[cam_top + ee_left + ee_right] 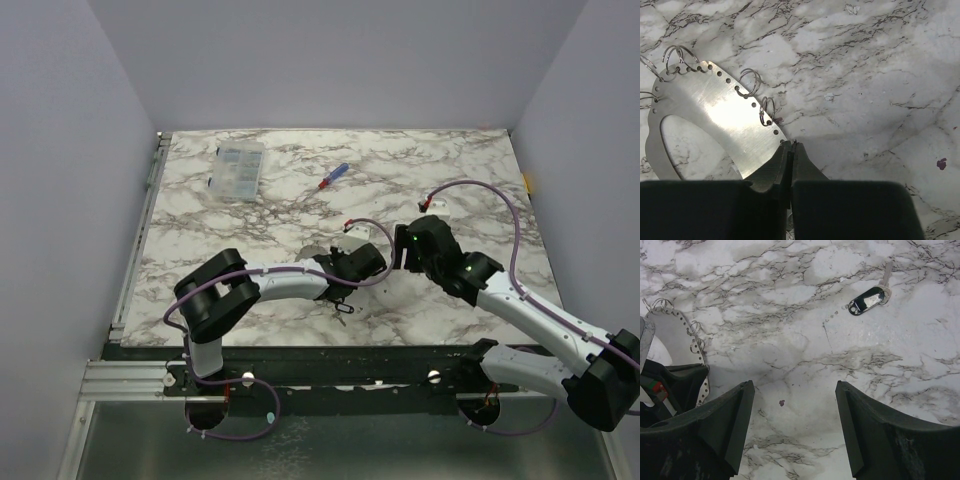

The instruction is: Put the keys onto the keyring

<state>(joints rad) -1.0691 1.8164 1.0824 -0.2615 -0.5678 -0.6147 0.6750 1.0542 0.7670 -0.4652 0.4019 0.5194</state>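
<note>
You had the left gripper (790,151) clenched on the keyring (715,112), its jaws pinched together on one end of the curved, perforated metal strip. The strip arced away to that gripper's left over the marble table (880,75), with small wire split rings (750,83) hooked through holes along its outer edge. It rested on the marble. Your right gripper (794,390) stood released, jaws spread wide above bare marble, grasping nothing. One key (869,299), with a black oval head and a pale blade, lay flat, well apart from the keyring. A clear compartment box (240,170) and a red-and-blue screwdriver (333,176) lay toward the far edge.
</note>
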